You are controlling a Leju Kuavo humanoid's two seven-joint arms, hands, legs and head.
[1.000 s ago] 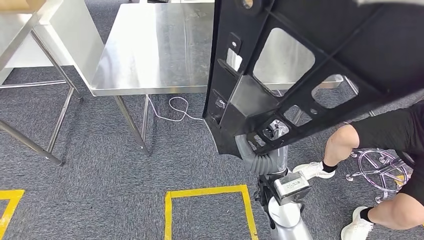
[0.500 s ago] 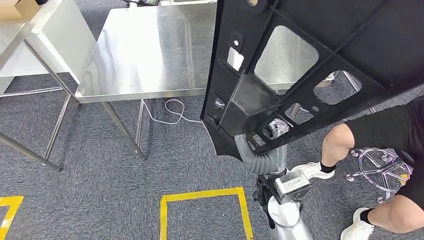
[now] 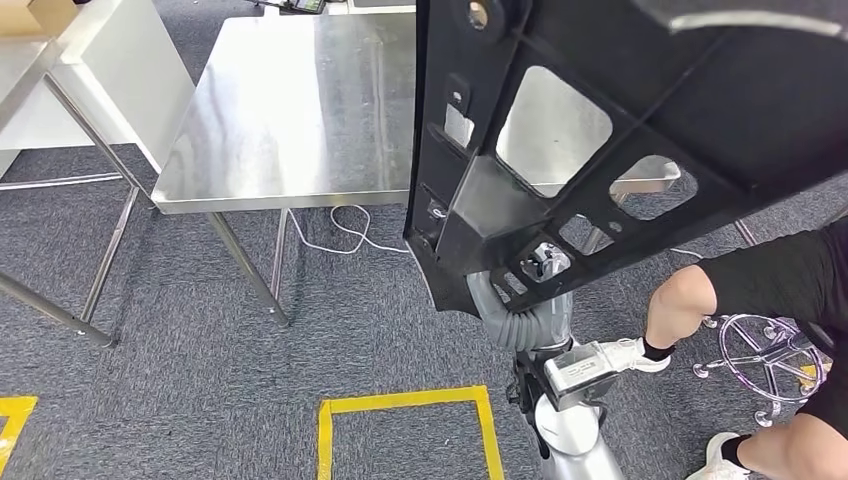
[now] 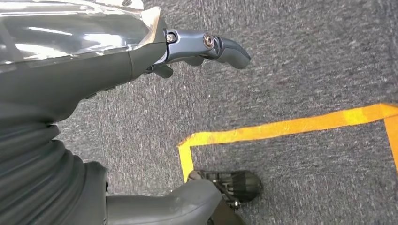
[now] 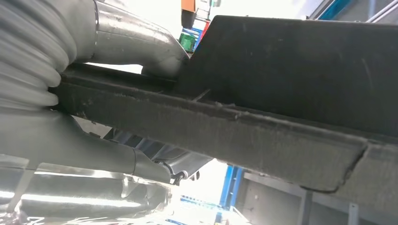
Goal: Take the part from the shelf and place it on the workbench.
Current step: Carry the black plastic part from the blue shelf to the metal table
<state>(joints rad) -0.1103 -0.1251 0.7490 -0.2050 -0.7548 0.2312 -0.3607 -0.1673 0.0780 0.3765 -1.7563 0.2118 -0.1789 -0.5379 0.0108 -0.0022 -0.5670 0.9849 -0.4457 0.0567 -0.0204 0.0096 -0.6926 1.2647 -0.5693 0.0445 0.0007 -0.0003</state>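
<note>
The part (image 3: 720,90) is a large black plastic panel with several cut-outs, held up tilted across the right of the head view. My right hand (image 3: 520,305) grips its lower edge from behind, and the right wrist view shows the hand (image 5: 126,44) clamped over the panel's fuzzy rim (image 5: 263,126). The steel workbench (image 3: 290,110) stands ahead, partly hidden by the panel. My left hand (image 4: 94,61) hangs over the carpet, fingers apart and holding nothing.
A person sits at the right, a knee (image 3: 690,290) close to my arm, beside a chair base (image 3: 770,360). A yellow tape square (image 3: 400,405) marks the carpet. A white cable (image 3: 350,225) lies under the workbench. Another table (image 3: 30,70) with a cardboard box (image 3: 35,15) stands at the left.
The whole view has shifted as the camera moved: the workbench now sits further left and a little nearer. The panel stays in my right hand, slightly further left in the picture.
</note>
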